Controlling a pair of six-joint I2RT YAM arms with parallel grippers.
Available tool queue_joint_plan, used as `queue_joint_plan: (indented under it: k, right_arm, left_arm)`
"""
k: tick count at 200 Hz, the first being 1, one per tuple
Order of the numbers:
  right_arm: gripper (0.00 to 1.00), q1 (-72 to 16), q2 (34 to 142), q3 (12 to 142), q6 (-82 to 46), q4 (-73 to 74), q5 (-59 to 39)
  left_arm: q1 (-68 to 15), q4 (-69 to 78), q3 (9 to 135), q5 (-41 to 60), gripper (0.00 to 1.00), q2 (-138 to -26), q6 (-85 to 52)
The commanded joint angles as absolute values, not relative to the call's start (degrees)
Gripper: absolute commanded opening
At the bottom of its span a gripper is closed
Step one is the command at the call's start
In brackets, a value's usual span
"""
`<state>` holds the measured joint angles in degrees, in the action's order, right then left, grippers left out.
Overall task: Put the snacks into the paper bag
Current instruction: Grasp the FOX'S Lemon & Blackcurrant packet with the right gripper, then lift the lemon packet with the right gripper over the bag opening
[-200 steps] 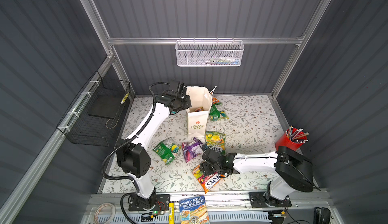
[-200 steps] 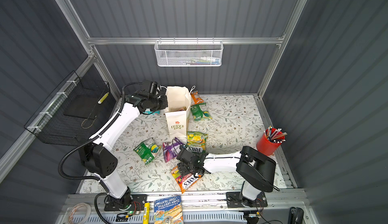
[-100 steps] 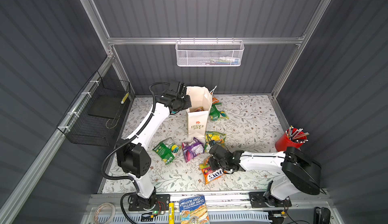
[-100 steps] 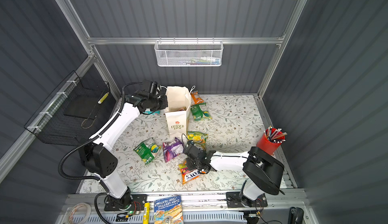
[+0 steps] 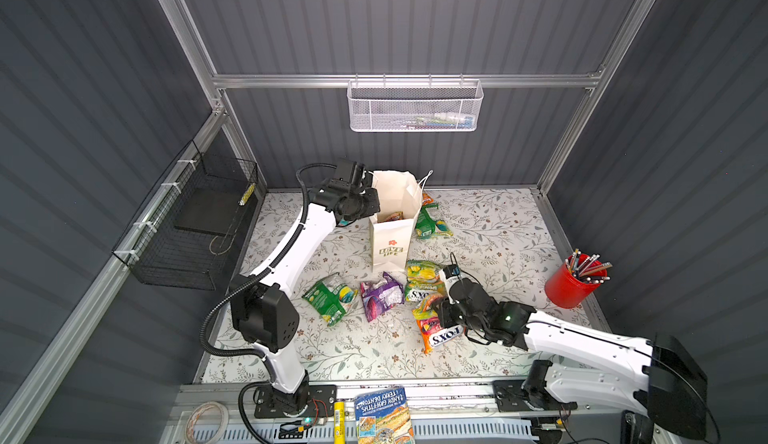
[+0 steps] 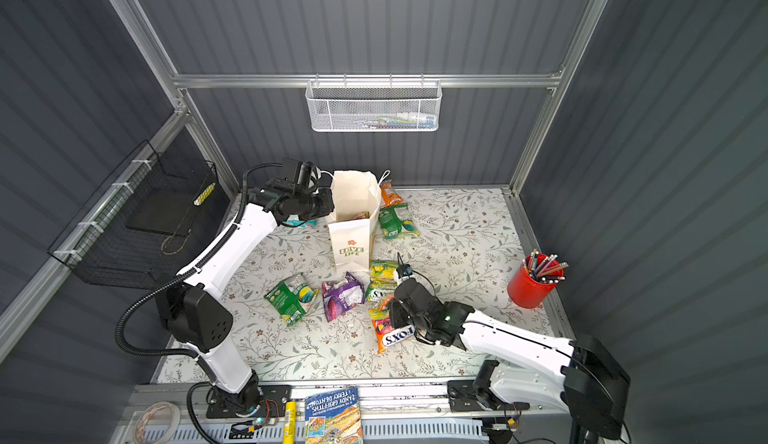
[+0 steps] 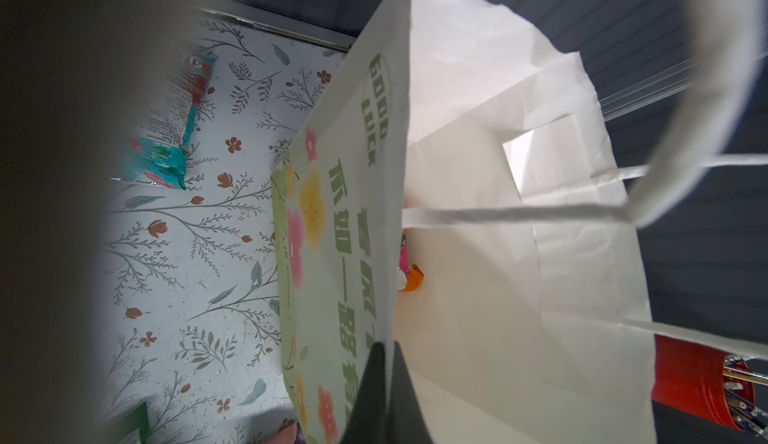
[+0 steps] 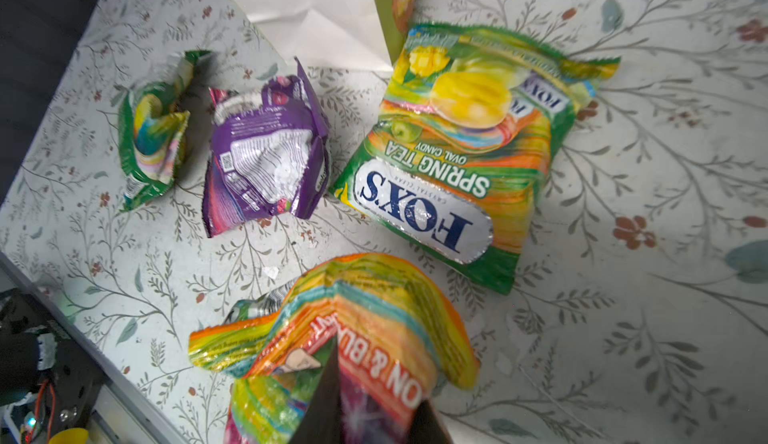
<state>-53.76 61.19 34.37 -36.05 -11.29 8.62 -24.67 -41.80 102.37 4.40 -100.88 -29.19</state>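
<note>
Right wrist view: the right gripper has its jaws clamped on the orange FOX'S packet, which bunches into an arch just ahead of the fingertips. In both top views this packet lies at the near-centre of the table. Its long axis runs roughly from the bag side toward the near table edge, across the gripper's line of approach rather than along it. Whether the packet is clear of the table cannot be determined. The paper bag stands upright beyond the jaws, toward the far side. The green Spring Tea packet lies between gripper and bag, touching the bag's base. The purple packet lies beside it. The bag mouth faces upward and sits well above the held packet. The coming move therefore likely calls for a lift first, then travel over the green packet to the rim. The left gripper has its jaws together on the bag's side wall at the rim, steadying the mouth. The right arm is the nearer arm for only some of the remaining loose packets.
</note>
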Motion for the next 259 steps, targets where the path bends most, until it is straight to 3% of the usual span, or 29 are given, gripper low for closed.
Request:
queue_joint_plan:
  k: [1, 129, 210, 259]
  right_arm:
    - [0.00, -53.35, 56.98, 34.02, -36.92, -13.28, 11.81]
    - [0.00, -50.36, 47.40, 44.14, -30.81, -20.14, 14.43]
    - [0.00, -49.53, 49.28, 55.11, -26.50, -18.05, 15.27]
    - [0.00, -49.04, 53.44, 68.17, -21.88, -17.58, 14.05]
  left_arm:
    - [-24.51, -41.74, 102.00, 5.98, 0.00, -102.38, -29.93]
    - [-24.52, -40.88, 101.36, 8.58, 0.00, -101.84, -31.07]
    - [-24.54, -41.05, 101.50, 8.70, 0.00, -102.03, -30.94]
    - [-24.49, -41.22, 101.66, 8.69, 0.00, -102.14, -30.85]
